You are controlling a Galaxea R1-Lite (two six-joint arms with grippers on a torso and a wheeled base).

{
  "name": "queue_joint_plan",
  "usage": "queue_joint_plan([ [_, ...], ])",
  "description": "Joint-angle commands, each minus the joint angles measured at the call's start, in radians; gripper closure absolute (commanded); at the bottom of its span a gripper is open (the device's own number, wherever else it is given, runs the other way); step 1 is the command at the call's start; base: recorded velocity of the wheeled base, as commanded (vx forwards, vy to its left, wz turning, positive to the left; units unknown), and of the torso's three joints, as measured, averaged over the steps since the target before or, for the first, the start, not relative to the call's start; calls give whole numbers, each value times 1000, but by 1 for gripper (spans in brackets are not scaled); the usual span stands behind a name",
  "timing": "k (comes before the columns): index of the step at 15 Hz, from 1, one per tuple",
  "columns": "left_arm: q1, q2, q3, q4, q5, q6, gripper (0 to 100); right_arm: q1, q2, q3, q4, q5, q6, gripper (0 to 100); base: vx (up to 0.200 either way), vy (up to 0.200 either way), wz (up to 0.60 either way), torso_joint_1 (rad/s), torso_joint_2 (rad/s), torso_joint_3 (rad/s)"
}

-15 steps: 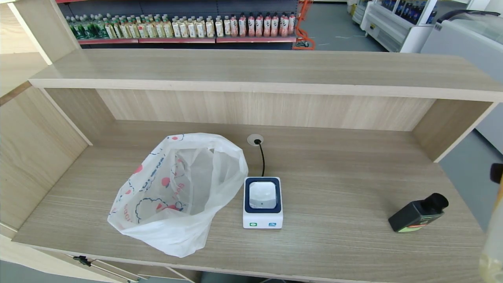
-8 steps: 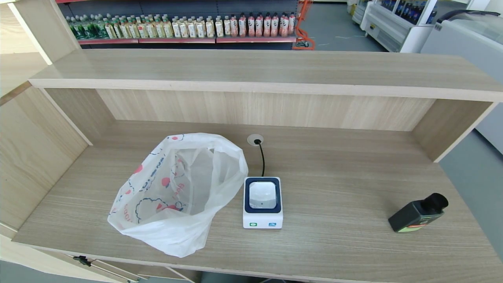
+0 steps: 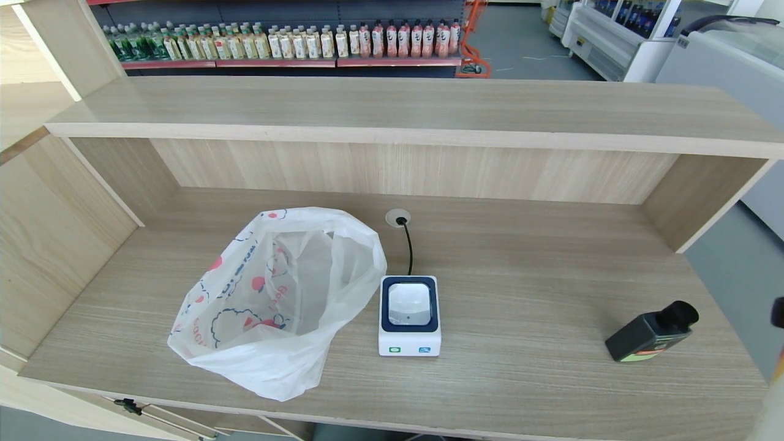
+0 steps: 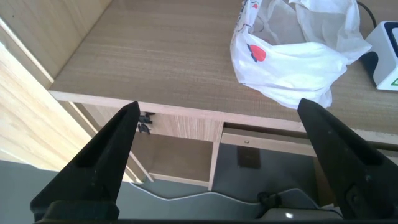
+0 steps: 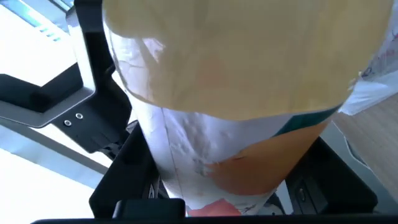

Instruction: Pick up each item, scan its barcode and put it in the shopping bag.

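Two risks, we judge: bottle [image 5: 236, 118], clamped in right gripper [image 5: 230, 186] beyond the surface's [image 3: 539, 294] right edge, may slip or clip the black bottle [image 3: 652, 334] en route to scanner [image 3: 409, 315]. Left gripper [image 4: 219, 109] gapes, empty.

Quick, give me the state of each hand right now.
Left hand: open, holding nothing.
Right hand: closed on a yellowish container with a white and orange label.
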Motion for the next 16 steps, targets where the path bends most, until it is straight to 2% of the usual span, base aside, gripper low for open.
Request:
queue_joint_plan([
  [1, 1, 0, 0, 0, 0, 0, 0, -88, 47, 48, 17, -4, -233, 100, 0, 0, 0, 0, 0, 0],
  [2, 1, 0, 0, 0, 0, 0, 0, -200, 88, 85, 37, -19, -501, 100, 0, 0, 0, 0, 0, 0],
  [3, 1, 0, 0, 0, 0, 0, 0, -277, 137, 96, 76, -108, -771, 100, 0, 0, 0, 0, 0, 0],
  [4, 1, 0, 0, 0, 0, 0, 0, -295, 168, 100, 116, -288, -1009, 100, 0, 0, 0, 0, 0, 0],
  [5, 1, 0, 0, -1, 0, 0, 0, -281, 162, 134, 113, -372, -1103, 100, 0, 0, 0, 0, 0, 0],
  [7, 1, 0, 0, -1, 0, 0, 0, -260, 147, 163, 47, -420, -1112, 100, 0, 0, 0, 0, 0, 0],
  [8, 1, 0, 0, -1, 0, 0, 0, -264, 151, 165, 27, -524, -1112, 100, 0, 0, 0, 0, 0, 0],
  [9, 1, 0, 0, -1, 0, 0, 0, -264, 165, 160, 14, -697, -1112, 100, 0, 0, 0, 0, 0, 0],
  [10, 1, 0, 0, 0, 2, 0, 0, -264, 177, 159, 4, -769, -1120, 100, 0, 0, 0, 0, 0, 0],
  [14, 1, 0, 0, -1, 0, 0, 0, -281, 182, 235, -57, -894, -1178, 100, 0, 0, 0, 0, 0, 0],
  [16, 1, 0, 0, 0, 0, 0, 0, -280, 191, 249, -85, -903, -1179, 100, 0, 0, 0, 0, 0, 0],
])
